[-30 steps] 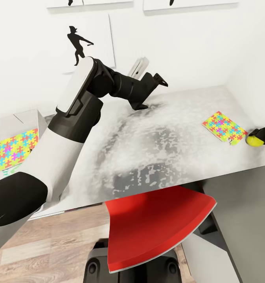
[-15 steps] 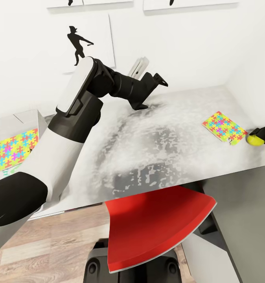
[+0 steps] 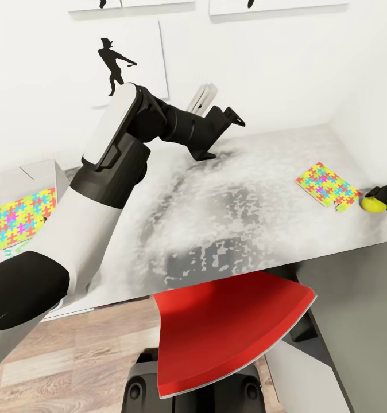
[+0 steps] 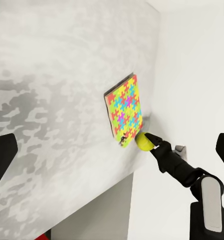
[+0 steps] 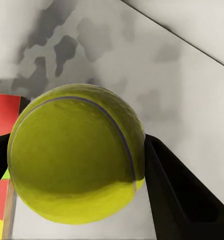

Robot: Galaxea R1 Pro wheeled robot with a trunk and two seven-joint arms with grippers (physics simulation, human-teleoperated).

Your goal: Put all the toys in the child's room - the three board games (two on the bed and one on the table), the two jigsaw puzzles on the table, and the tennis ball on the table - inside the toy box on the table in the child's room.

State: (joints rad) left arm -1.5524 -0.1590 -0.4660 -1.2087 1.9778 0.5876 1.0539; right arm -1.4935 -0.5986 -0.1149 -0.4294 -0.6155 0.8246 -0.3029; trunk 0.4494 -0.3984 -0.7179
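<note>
No readable text, label, brand or number is showing anywhere. The wall picture [image 3: 116, 60] is carrying only a black silhouette.

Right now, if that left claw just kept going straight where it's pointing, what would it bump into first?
Probably the bare table; the left gripper is open and angled down at it. Depth is uncertain.
</note>
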